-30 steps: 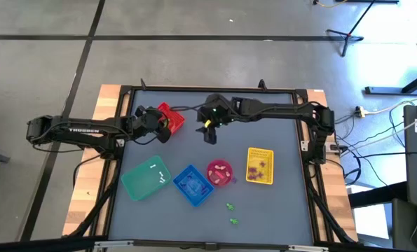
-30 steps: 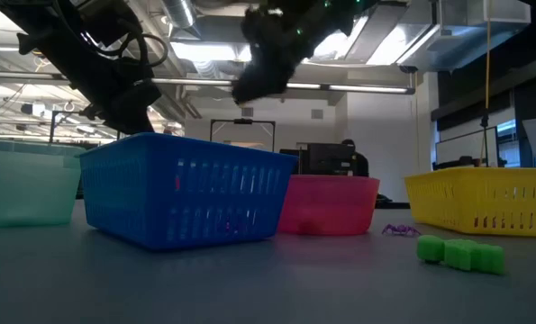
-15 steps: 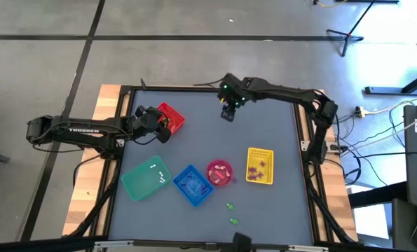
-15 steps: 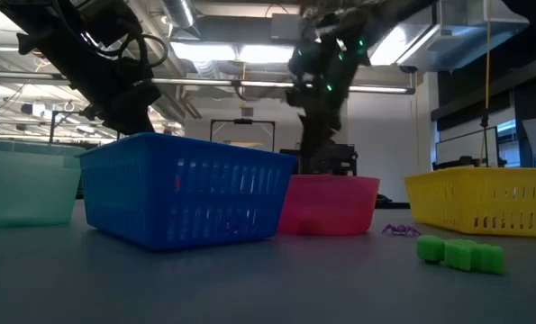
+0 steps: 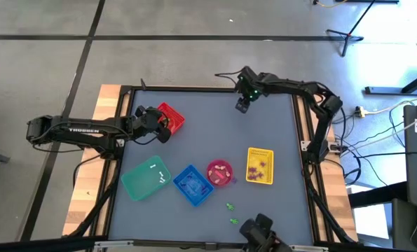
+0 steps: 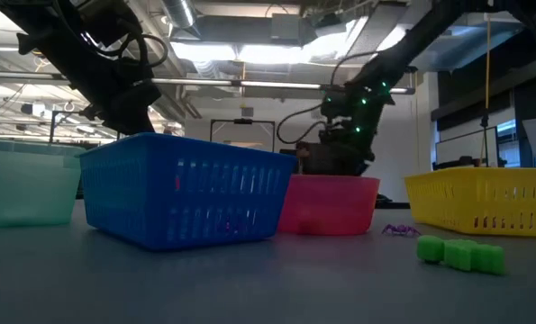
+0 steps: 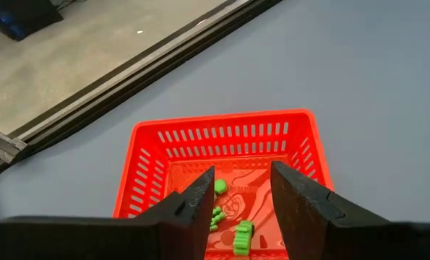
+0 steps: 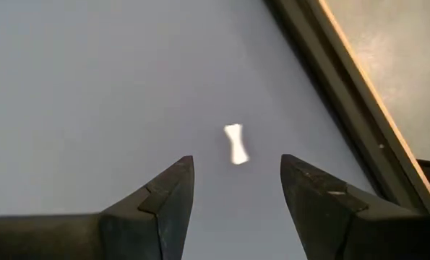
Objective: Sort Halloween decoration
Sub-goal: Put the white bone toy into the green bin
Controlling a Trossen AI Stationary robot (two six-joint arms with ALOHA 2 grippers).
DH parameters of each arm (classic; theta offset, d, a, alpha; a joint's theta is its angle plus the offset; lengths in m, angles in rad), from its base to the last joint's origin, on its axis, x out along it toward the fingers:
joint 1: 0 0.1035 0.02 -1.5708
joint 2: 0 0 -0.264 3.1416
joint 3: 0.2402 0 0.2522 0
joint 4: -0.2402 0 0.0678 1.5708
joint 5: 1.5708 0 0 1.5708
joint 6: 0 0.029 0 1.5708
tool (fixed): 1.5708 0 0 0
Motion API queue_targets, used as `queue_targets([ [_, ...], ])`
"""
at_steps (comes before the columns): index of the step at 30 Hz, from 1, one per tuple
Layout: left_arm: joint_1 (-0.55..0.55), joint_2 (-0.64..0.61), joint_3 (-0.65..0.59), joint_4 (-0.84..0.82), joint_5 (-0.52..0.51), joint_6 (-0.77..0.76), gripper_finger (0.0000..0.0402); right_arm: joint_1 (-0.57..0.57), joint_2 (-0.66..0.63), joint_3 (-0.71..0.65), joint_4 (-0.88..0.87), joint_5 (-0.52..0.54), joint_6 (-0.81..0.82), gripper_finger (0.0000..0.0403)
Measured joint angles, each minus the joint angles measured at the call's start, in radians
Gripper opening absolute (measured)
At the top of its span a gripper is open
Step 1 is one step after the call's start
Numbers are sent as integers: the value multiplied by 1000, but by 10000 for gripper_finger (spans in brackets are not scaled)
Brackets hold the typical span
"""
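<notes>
My left gripper (image 5: 162, 130) (image 7: 242, 172) hangs open over the red basket (image 5: 170, 117) (image 7: 222, 155) at the far left; green trinkets (image 7: 240, 237) lie on the basket's floor. My right gripper (image 5: 242, 106) (image 8: 236, 165) stands open near the table's far edge, pointing steeply down. A small white bone-shaped trinket (image 8: 235, 144) lies flat on the table below the gap between its fingers, untouched. Two green trinkets (image 5: 230, 207) (image 6: 461, 254) and a purple one (image 6: 399, 230) lie on the table near the front.
A teal basket (image 5: 146, 176), a blue basket (image 5: 193, 185), a pink bowl (image 5: 219, 172) and a yellow basket (image 5: 259, 166) stand in a row across the near half. The table's dark far rim (image 8: 345, 108) runs close beside the bone. A dark object (image 5: 261, 231) shows at the near edge.
My right gripper has swung from the table's far middle toward the far right, sinking as it went and tipping steeper downward; it now stands over the white bone. A dark object has come into view at the near edge.
</notes>
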Motion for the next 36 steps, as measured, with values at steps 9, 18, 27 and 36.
queue_targets([
  [9,0,0,0,1,0,0,120,-42,37,-45,79,-8,2,207],
  [18,-1,0,0,3,1,-20,120,-39,94,-43,98,-10,2,207],
  [27,-1,0,0,3,3,-24,120,-40,103,-42,99,-40,0,178],
  [36,-1,0,0,3,3,-24,120,-39,104,-42,101,-44,0,121],
])
